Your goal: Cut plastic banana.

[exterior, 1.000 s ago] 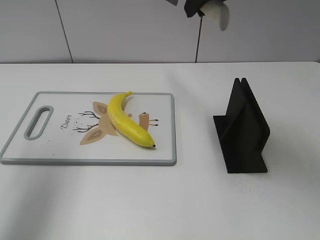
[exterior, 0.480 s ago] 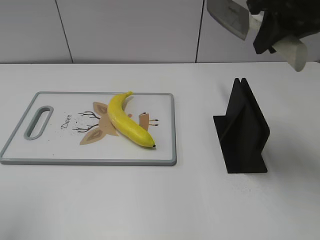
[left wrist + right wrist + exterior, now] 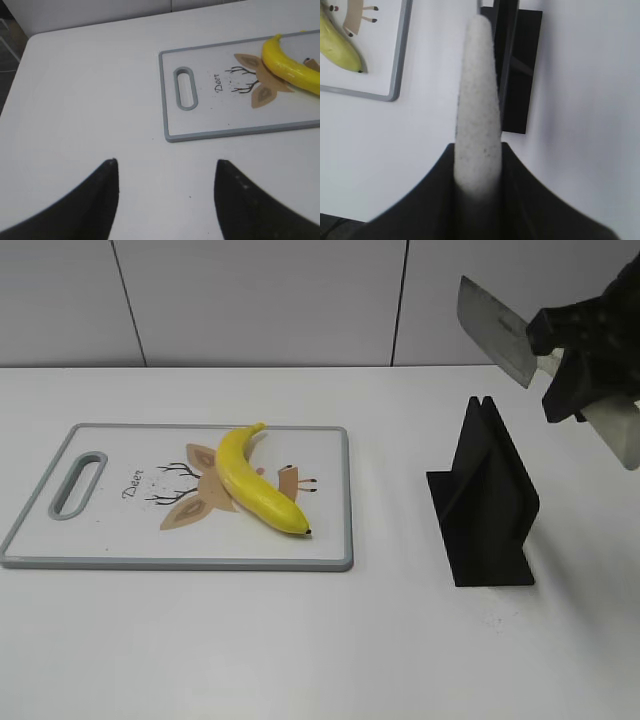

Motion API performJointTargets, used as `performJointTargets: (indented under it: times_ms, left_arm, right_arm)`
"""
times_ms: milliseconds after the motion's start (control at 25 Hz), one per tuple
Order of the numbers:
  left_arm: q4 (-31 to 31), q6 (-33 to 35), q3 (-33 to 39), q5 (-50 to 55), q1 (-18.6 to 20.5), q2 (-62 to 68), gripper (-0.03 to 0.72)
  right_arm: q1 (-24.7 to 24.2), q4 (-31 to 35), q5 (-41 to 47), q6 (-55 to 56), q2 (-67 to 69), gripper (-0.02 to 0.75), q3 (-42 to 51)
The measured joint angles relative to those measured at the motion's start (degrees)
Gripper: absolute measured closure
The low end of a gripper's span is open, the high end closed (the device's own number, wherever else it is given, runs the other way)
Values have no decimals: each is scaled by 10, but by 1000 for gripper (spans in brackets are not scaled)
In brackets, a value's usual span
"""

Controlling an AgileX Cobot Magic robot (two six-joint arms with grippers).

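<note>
A yellow plastic banana lies whole on a white cutting board with a grey rim and a deer drawing. It also shows in the left wrist view and the right wrist view. My right gripper is shut on the pale handle of a cleaver. Its steel blade points up and left, just above a black knife stand. My left gripper is open and empty over bare table, left of the board.
The black knife stand stands upright on the white table, right of the board, and shows under the handle in the right wrist view. A grey panelled wall closes the back.
My right gripper with the cleaver has come down and moved right, from the top edge of the exterior view to just above and right of the knife stand. The banana and board have not moved.
</note>
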Motion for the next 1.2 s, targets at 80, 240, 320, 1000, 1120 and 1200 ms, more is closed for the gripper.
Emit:
performJointTargets:
  times_ms: [80,240,320,1000,1120,1200]
  left_arm:
    - [0,0,12,5,0,-43,109]
    - [-4,0,39,32,0,-121,109]
    - [-16,0,51,35,0,-159,109]
    - [-58,0,82,25,0,-192,137]
    - [-58,0,82,25,0,-192,140]
    - [-58,0,82,25,0,-192,140]
  right_arm:
    - [0,-4,-17,16,-6,557,19]
    - [0,-4,-31,27,-7,557,45]
    - [0,-4,-37,31,-7,557,54]
    - [0,-5,-77,35,-7,558,65]
    - [0,-5,-86,35,-7,558,78]
    - [0,-5,-92,35,-5,558,86]
